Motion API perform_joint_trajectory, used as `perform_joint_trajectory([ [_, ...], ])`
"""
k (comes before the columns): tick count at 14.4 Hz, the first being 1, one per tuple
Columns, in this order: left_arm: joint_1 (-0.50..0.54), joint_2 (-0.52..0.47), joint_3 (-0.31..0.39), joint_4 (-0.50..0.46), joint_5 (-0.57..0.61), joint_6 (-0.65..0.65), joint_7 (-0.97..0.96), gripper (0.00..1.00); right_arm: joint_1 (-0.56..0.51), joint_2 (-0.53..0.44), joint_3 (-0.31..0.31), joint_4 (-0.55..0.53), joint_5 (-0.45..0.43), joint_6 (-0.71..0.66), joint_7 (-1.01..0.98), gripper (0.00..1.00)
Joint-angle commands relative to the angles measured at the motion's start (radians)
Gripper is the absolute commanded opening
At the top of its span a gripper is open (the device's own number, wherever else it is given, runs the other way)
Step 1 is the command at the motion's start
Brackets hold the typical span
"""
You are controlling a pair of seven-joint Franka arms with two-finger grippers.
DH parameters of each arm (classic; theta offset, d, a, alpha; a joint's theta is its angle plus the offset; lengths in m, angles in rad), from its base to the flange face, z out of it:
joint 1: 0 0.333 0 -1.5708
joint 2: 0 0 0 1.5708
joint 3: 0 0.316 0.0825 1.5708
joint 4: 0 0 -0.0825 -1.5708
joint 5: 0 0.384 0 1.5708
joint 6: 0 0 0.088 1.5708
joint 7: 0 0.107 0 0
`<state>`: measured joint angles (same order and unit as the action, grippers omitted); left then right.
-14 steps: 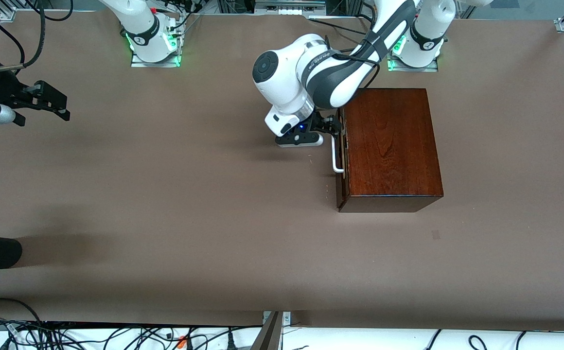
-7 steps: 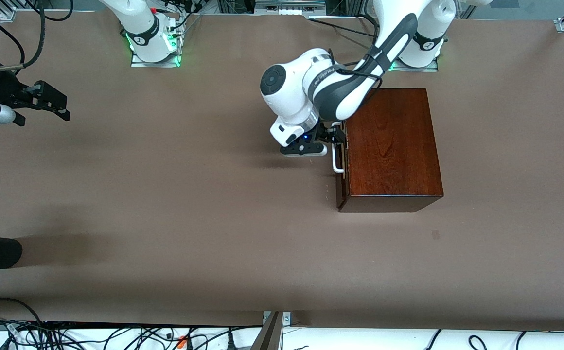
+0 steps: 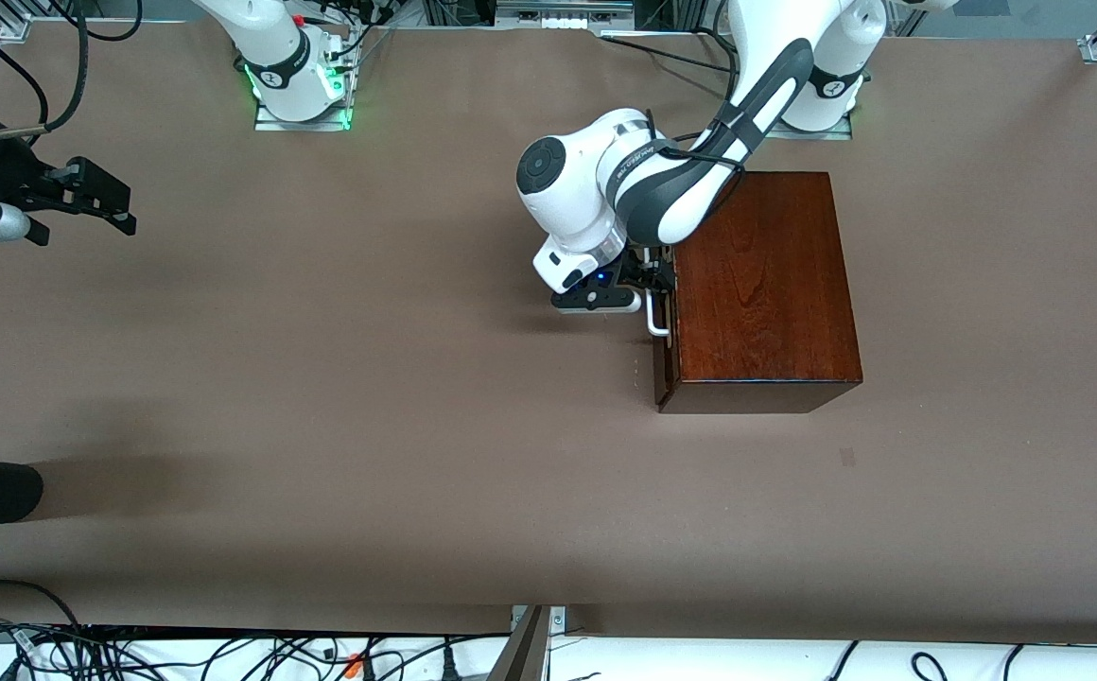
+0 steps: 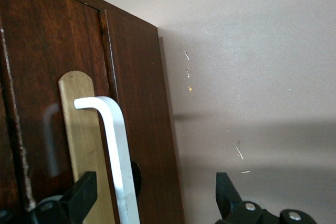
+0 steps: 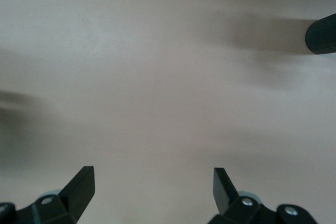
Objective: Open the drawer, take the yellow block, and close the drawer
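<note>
The table carries one large thing, the dark wooden box, standing toward the left arm's end and nearer the edge where the robots' bases stand than the front camera's edge. Its drawer is shut, the front facing the right arm's end of the table, so the pull has to run that way, along the table's length. The yellow block is not visible; I judge it lies inside.

The white handle stands off the drawer front, its long axis running parallel to that front, from the bases' edge toward the front camera's edge.

The left gripper is right at the drawer front, fingers spread, and in the left wrist view the handle passes between them, closer to one finger than the other; nothing is clamped yet.

The right gripper waits, fingers apart and empty, over the table's edge at the right arm's end, well apart from the box.
</note>
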<state>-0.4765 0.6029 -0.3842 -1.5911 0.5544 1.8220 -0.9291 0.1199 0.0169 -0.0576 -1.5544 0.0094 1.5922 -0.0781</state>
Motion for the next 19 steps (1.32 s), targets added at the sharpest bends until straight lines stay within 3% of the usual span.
perform_joint_trajectory([
  [1,0.009,0.014,-0.009,-0.01,0.036,0.013,-0.013,1.0,-0.006,0.008,0.005,0.025,-0.011,-0.018,0.007,1.0],
  [19,0.001,0.048,-0.019,0.002,0.019,0.137,-0.082,1.0,-0.006,0.011,-0.008,0.02,-0.011,-0.021,0.009,1.0],
])
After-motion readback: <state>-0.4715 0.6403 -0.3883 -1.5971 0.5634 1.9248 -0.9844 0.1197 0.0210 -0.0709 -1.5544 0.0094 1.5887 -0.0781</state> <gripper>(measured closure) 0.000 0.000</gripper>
